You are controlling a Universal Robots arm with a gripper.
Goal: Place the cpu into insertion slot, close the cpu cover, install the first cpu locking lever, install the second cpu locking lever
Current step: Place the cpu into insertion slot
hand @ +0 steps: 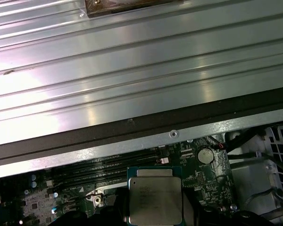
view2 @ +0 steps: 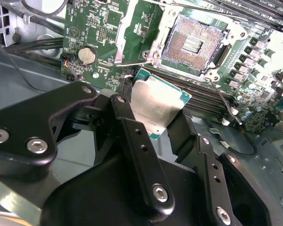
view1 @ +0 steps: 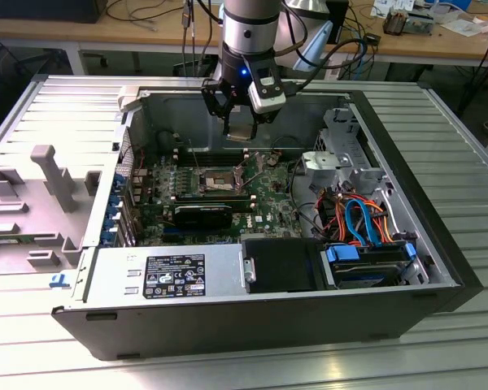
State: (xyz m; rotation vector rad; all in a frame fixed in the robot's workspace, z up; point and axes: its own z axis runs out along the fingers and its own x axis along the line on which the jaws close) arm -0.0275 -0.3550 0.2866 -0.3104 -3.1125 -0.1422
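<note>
Claw (view2: 154, 123) clamped on the cpu (view2: 156, 101) by two opposite edges, held in air over the motherboard (view2: 99, 28), insertion slot (view2: 193, 44) bare, pins exposed.

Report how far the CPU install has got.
Done: the cpu is gripped by the end effector. In hand: it hangs above the board, not yet seated. Left: the insertion slot lies bare, the cpu cover stands open, so closing and locking remain.
</note>
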